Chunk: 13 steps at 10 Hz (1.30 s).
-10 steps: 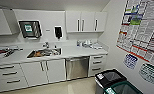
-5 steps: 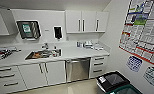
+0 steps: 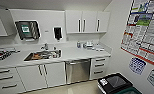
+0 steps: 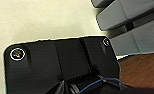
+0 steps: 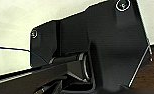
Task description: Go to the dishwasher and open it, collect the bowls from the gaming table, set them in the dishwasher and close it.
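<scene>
We cannot tell whether our grippers are released or clenched: both wrist views give us our own dark plates over a pale floor, with a strip of brown surface at one edge.

From the head view we face a kitchenette. The dishwasher (image 3: 78, 70), with its brushed steel front and bar handle, sits shut under the white counter (image 3: 75, 53), right of centre and at the far side of the room. Left of it are white cabinet doors (image 3: 41, 76); right of it is a stack of drawers (image 3: 100, 65). A sink (image 3: 43, 55) is set into the counter above the doors, left of the dishwasher. On the far wall hang a paper-towel dispenser (image 3: 27, 30) and a dark soap dispenser (image 3: 57, 33), with wall cupboards (image 3: 87, 22) to the right. Posters (image 3: 144, 30) cover the right wall, and a black-lidded bin (image 3: 115, 83) stands near us at the right.
</scene>
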Motion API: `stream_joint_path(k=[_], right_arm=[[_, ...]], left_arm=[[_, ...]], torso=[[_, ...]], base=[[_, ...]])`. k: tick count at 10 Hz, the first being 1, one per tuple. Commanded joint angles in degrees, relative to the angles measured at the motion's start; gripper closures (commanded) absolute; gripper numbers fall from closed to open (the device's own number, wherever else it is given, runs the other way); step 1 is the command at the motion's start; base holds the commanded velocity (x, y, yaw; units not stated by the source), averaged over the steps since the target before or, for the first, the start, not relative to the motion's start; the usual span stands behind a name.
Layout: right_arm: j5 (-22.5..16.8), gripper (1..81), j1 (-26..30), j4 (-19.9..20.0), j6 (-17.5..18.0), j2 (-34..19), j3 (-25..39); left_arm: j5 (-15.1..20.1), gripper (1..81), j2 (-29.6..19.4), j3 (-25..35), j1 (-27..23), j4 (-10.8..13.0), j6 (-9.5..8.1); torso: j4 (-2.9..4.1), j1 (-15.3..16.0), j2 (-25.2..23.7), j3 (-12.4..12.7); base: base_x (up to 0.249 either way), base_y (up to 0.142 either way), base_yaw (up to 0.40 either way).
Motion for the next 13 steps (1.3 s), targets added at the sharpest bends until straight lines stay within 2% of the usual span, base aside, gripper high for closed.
stream_joint_path(k=[1,5,13], right_arm=[[-3.45,1.0,2.61,-0.01,-0.16,-0.29,0.50],[-3.45,1.0,2.61,-0.01,-0.16,-0.29,0.50],[-3.45,1.0,2.53,-0.01,-0.16,-0.38,0.50]], left_arm=[[2.40,1.0,-0.59,0.86,-2.64,-0.21,0.10],[2.40,1.0,-0.50,0.86,-2.72,-0.21,0.10],[2.40,1.0,-0.50,0.86,-2.64,-0.21,0.10]], torso=[[0.00,0.00,0.00,0.00],[0.00,0.00,0.00,0.00],[0.00,-0.05,-0.02,0.00]], base=[[0.089,0.000,0.000],[0.089,0.000,0.000],[0.090,0.057,0.000]])
